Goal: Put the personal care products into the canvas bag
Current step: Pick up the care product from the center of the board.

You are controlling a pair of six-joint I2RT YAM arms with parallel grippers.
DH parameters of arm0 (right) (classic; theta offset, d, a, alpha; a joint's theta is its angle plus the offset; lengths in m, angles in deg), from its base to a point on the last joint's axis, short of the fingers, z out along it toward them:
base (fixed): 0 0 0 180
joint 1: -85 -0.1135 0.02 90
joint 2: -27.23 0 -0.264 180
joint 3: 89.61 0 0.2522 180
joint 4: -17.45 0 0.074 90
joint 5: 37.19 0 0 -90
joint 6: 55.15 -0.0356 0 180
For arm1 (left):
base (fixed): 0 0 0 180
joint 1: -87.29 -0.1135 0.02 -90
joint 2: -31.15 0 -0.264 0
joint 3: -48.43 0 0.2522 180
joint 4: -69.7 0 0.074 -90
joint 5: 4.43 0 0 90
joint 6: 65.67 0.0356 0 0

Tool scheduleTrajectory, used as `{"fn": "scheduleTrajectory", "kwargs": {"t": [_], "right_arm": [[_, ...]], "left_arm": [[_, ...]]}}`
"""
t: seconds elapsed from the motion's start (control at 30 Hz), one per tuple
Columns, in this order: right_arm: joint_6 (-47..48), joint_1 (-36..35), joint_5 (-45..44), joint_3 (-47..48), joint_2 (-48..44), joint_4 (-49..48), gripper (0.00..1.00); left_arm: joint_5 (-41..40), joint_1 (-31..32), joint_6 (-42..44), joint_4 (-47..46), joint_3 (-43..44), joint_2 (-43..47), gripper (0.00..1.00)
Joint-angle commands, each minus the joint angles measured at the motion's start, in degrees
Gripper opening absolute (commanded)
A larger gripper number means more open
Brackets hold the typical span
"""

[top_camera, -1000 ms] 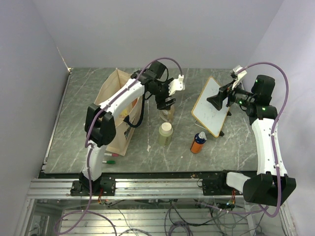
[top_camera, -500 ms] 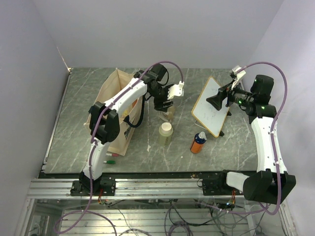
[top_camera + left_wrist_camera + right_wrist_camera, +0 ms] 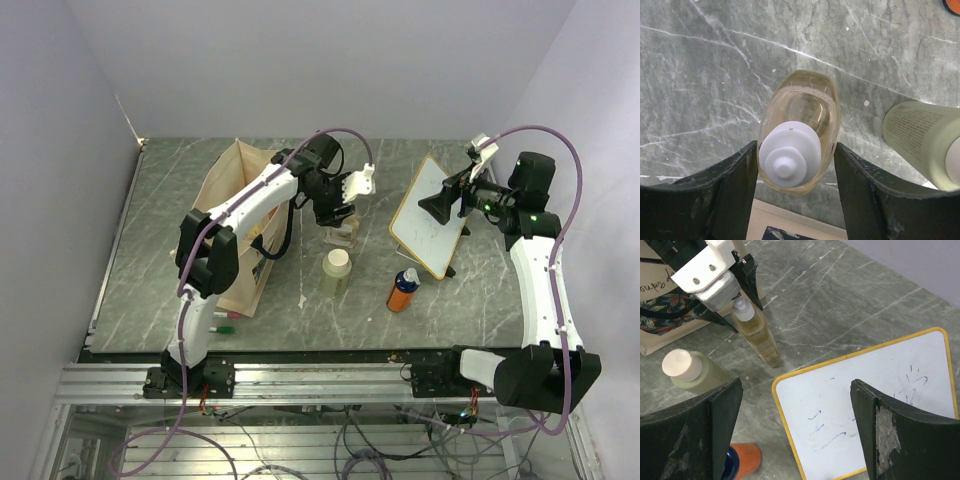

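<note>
Left jaws flanked the standing amber bottle near its top, grip unclear; if lifted by the top, it could swing or slip onto the counter. Right jaws gaped empty.

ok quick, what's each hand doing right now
left hand: fingers either side of the amber bottle, cannot tell if it grips
right hand: open, empty, above the whiteboard

Pale lilac walls; grey veined marble tabletop; aluminium rail along near edge.
</note>
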Motion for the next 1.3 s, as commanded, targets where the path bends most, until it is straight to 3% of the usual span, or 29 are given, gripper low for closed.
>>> {"fn": "scheduleTrajectory", "kwargs": {"t": [0.0, 0.13, 0.3, 0.97, 1.27], "right_arm": [[0.45, 0.48, 1.11, -0.11, 0.37, -0.34, 0.89], [0.45, 0.48, 0.90, -0.54, -0.16, -0.42, 0.89], [0.36, 0.48, 0.70, -0.64, -0.94, -0.32, 0.89], [0.10, 0.78, 0.24, -1.60, -3.00, -0.39, 0.90], [-0.17, 1.35, 0.23, -1.43, -3.56, -0.20, 0.91]], "left_arm": [[-0.07, 1.21, -1.87, -2.07, -1.88, 2.23, 0.71], [0.68, 1.26, -1.16, -4.40, -1.67, 1.47, 0.81], [2.17, 1.28, 0.12, -4.81, -0.13, -0.49, 0.84], [6.83, 1.44, 3.52, -3.47, 0.18, -1.20, 0.62], [6.55, 1.45, 3.40, -3.78, 1.81, -2.93, 0.72]]}}
